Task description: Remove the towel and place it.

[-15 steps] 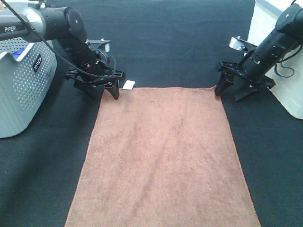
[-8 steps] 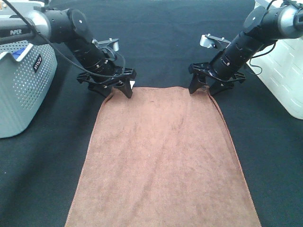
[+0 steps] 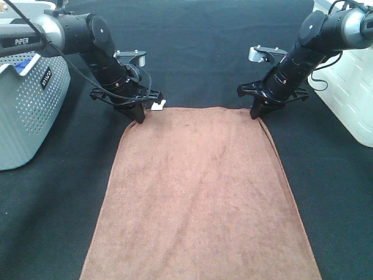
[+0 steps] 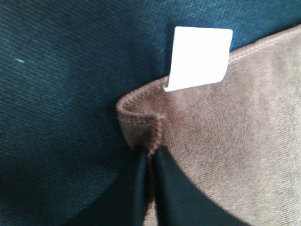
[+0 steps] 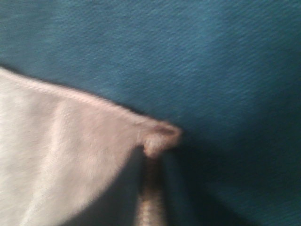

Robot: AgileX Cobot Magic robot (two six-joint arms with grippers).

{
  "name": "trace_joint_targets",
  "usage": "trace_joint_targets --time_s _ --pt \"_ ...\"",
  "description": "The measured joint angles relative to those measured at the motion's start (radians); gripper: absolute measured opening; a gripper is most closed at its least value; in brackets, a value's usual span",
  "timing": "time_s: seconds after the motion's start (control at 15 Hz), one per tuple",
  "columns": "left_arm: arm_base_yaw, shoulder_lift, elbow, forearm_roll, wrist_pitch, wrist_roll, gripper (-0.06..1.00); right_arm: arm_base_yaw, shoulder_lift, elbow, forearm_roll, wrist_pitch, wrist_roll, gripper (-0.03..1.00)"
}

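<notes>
The reddish-brown towel (image 3: pixel 198 192) lies flat on the dark table, running from the middle to the near edge. Its small white tag (image 3: pixel 158 105) sits at the far left corner. My left gripper (image 3: pixel 139 114) is shut on that far left corner; the left wrist view shows the fingers pinching a fold of towel (image 4: pixel 197 141) just below the tag (image 4: pixel 200 59). My right gripper (image 3: pixel 255 111) is shut on the far right corner; the right wrist view shows the bunched towel corner (image 5: pixel 160 136) between the fingers.
A grey perforated basket (image 3: pixel 26 111) with a blue item inside stands at the left edge. A white container (image 3: pixel 349 81) stands at the right edge. Dark table cloth (image 3: pixel 198 46) lies beyond the towel.
Both grippers moved inward onto the towel's far corners and closed on them. The far right corner has shifted slightly left, narrowing the far edge.
</notes>
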Motion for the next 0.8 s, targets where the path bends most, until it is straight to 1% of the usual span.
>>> trace_joint_targets --time_s 0.13,0.2,0.27,0.4,0.6,0.73,0.8 --pt "-0.005 -0.001 -0.003 0.022 0.001 0.000 0.01 0.000 0.000 0.000 -0.001 -0.001 0.002 0.01" --pt "-0.009 -0.001 -0.011 0.053 0.006 0.000 0.01 0.000 0.000 0.000 -0.001 -0.002 0.002 0.01" --pt "-0.009 -0.001 -0.011 0.053 0.006 0.000 0.01 0.000 0.000 0.000 -0.001 -0.002 0.002 0.01" --pt "-0.015 0.004 -0.042 0.101 0.026 0.000 0.00 0.000 0.008 -0.026 -0.006 0.010 0.002 0.01" --pt "-0.015 0.012 -0.104 0.153 0.034 0.000 0.00 0.008 0.040 -0.123 -0.016 0.029 0.002 0.01" --pt "-0.015 0.012 -0.164 0.210 0.019 -0.007 0.00 0.012 0.056 -0.188 -0.028 0.029 0.002 0.01" --pt "-0.015 0.012 -0.214 0.259 -0.001 -0.025 0.00 0.012 0.057 -0.265 -0.035 0.025 0.002 0.01"
